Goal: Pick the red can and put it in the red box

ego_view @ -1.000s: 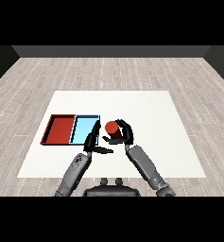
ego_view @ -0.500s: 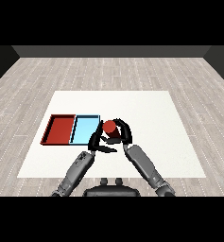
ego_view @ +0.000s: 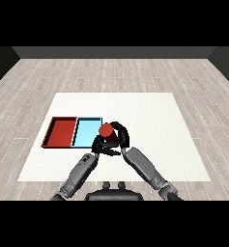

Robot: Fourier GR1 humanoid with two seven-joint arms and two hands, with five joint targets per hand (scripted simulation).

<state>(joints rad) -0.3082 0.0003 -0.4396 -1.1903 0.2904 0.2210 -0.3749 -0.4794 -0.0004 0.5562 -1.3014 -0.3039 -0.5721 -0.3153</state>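
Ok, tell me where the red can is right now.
In the head view, the red can sits centre-left, held in the right hand, at the right edge of the light blue tray.

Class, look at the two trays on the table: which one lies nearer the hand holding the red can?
The light blue tray: it lies right beside the red can in the right hand; the red tray lies beyond it.

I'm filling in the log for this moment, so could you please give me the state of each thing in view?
red can: upright, held off the table at the light blue tray's right edge.
right robot hand: curled round the can.
left robot hand: against the can's lower side; grip unclear.
red tray: flat on the table, nothing in it.
light blue tray: flat beside the red tray, nothing in it.
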